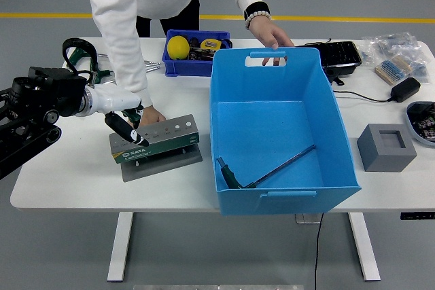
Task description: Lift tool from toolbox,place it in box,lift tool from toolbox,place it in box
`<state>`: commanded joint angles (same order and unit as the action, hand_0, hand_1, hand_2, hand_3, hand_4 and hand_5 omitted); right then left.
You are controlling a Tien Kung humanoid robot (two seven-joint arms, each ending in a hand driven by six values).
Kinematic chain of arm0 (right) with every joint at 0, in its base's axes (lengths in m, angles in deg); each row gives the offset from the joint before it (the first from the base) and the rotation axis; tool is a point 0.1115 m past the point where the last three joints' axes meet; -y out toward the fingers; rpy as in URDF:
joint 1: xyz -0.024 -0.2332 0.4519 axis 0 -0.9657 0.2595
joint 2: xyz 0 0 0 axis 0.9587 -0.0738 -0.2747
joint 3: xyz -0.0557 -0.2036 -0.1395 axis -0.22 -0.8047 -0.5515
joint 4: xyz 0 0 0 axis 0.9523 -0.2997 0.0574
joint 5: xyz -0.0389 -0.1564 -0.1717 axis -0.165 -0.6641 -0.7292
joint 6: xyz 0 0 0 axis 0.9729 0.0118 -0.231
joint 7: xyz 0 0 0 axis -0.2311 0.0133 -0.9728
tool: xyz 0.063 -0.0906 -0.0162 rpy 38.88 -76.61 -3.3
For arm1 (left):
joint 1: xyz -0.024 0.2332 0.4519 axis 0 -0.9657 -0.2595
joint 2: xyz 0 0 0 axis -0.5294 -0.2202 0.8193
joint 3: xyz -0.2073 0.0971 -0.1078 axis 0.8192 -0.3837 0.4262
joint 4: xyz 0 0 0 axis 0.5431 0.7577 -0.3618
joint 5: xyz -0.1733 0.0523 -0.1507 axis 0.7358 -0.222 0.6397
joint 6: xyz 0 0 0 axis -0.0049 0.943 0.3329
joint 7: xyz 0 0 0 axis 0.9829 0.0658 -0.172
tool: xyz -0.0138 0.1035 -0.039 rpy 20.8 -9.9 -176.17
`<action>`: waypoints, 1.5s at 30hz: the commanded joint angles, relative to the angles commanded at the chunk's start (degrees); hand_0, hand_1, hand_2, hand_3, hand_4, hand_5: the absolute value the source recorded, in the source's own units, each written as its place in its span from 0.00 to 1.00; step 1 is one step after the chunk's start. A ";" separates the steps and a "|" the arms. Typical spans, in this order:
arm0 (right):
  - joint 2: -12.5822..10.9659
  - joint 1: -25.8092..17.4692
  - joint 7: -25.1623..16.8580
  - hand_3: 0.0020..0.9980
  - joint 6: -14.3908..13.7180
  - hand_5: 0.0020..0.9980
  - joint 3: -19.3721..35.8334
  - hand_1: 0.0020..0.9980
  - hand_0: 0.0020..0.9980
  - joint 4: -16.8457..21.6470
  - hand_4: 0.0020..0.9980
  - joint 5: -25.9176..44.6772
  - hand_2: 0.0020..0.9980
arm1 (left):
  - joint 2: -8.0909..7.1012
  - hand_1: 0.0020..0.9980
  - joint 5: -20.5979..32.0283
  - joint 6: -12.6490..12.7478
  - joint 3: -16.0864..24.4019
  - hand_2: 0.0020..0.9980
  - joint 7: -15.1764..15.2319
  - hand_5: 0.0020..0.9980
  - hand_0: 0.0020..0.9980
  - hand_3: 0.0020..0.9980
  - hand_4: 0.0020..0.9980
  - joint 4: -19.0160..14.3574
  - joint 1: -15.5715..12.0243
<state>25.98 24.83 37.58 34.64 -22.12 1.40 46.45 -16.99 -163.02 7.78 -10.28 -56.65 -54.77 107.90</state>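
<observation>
On the white counter [68, 174], the big blue box [275, 134] already holds one long-handled tool [272, 168] on its floor, so judging by that, one placement is done and another remains. Left of the box lies the green-and-grey toolbox [156, 142]. The left hand [121, 115] hangs at the toolbox's left end, fingers loosely curled downward, a green tool handle between them.

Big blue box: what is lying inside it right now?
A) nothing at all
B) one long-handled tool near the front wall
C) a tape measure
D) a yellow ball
B: a single long-handled tool lies diagonally on the floor of the big blue box, its head near the front-left corner; nothing else shows inside.
</observation>
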 joint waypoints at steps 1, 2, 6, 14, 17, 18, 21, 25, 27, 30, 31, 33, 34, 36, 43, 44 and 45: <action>0.01 -0.01 -0.01 0.59 0.00 0.73 -0.01 0.73 0.76 0.00 0.81 0.05 0.79 | -0.04 0.61 -0.10 -0.02 0.04 0.59 0.03 0.77 0.65 0.47 0.93 0.05 0.00; 0.01 -0.01 -0.01 0.59 -0.01 0.73 -0.03 0.73 0.76 0.00 0.81 0.10 0.79 | -0.08 0.59 -0.10 -0.04 0.05 0.52 0.04 0.77 0.65 0.46 0.93 0.08 0.01; 0.00 0.00 0.00 0.59 -0.01 0.73 -0.14 0.73 0.76 0.00 0.81 0.14 0.79 | -0.05 0.59 -0.15 -0.17 0.14 0.52 -0.01 0.77 0.65 0.46 0.93 -0.06 0.11; -0.06 0.09 0.00 0.59 0.01 0.73 -0.01 0.73 0.76 0.03 0.81 0.06 0.79 | -0.05 0.48 0.66 -0.52 -0.02 0.37 -0.20 0.78 0.60 0.33 0.93 -0.21 0.26; -0.06 0.10 0.01 0.59 0.00 0.73 -0.01 0.73 0.76 0.02 0.81 0.05 0.79 | -0.08 0.48 0.95 -0.67 -0.10 0.37 -0.27 0.78 0.60 0.33 0.93 -0.25 0.26; -0.07 0.10 0.01 0.59 0.00 0.73 0.00 0.73 0.76 0.02 0.81 0.03 0.79 | -0.09 0.48 1.03 -0.73 -0.12 0.37 -0.31 0.78 0.60 0.33 0.93 -0.24 0.26; -0.08 0.10 0.00 0.59 0.00 0.73 0.01 0.73 0.76 0.03 0.81 0.04 0.79 | -0.10 0.39 1.34 -0.94 -0.23 0.30 -0.45 0.79 0.51 0.30 0.93 -0.21 0.30; -0.10 0.11 -0.01 0.59 -0.01 0.73 0.04 0.73 0.76 0.03 0.81 0.00 0.79 | -0.11 0.39 1.82 -0.98 -0.28 0.30 -0.60 0.79 0.51 0.30 0.93 -0.17 0.28; -0.12 0.12 -0.01 0.59 -0.02 0.73 0.04 0.73 0.76 0.04 0.81 -0.01 0.79 | -0.12 0.24 1.82 -0.67 -0.23 0.20 -0.27 0.79 0.36 0.24 0.94 -0.16 0.27; -0.14 0.11 -0.01 0.59 -0.04 0.73 -0.01 0.73 0.76 0.02 0.81 0.01 0.79 | -0.13 0.24 1.75 -0.20 -0.13 0.20 0.15 0.79 0.36 0.24 0.94 -0.19 0.30; -0.14 0.11 -0.01 0.59 -0.05 0.73 -0.02 0.73 0.76 0.02 0.81 0.01 0.79 | -0.13 0.24 1.75 -0.13 -0.09 0.20 0.09 0.79 0.36 0.24 0.94 -0.21 0.31; -0.16 0.12 -0.01 0.59 -0.06 0.73 -0.01 0.73 0.76 0.02 0.81 -0.01 0.79 | -0.11 0.14 1.74 -0.20 -0.04 0.12 -0.32 0.75 0.29 0.17 0.96 -0.28 0.31; -0.15 0.12 -0.01 0.59 -0.08 0.73 0.00 0.73 0.76 0.02 0.81 0.00 0.79 | -0.11 0.14 1.70 -0.25 -0.02 0.12 -0.45 0.75 0.29 0.17 0.96 -0.32 0.30; -0.11 0.08 -0.02 0.59 -0.09 0.73 0.01 0.73 0.76 0.01 0.81 0.09 0.79 | -0.17 0.14 1.75 0.09 0.02 0.12 -0.09 0.75 0.29 0.17 0.96 -0.26 0.18; 0.03 -0.03 -0.03 0.59 -0.13 0.73 -0.16 0.73 0.76 -0.03 0.81 0.33 0.79 | -0.25 0.04 0.70 3.99 0.05 0.07 3.79 0.60 0.19 0.11 1.00 0.76 -0.36; 0.03 -0.05 -0.03 0.59 -0.13 0.73 -0.18 0.73 0.76 -0.03 0.81 0.36 0.79 | -0.28 0.00 0.43 4.93 0.07 0.03 4.63 0.50 0.14 0.09 1.00 0.89 -0.47; 0.05 -0.09 -0.03 0.59 -0.13 0.73 -0.21 0.73 0.76 -0.03 0.81 0.39 0.79 | -0.32 0.00 0.13 5.96 0.11 0.03 5.62 0.50 0.14 0.09 1.00 0.96 -0.59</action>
<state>26.03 24.74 37.55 34.51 -22.33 1.36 46.84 -17.31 -162.89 13.74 -10.16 -51.03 -53.81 107.31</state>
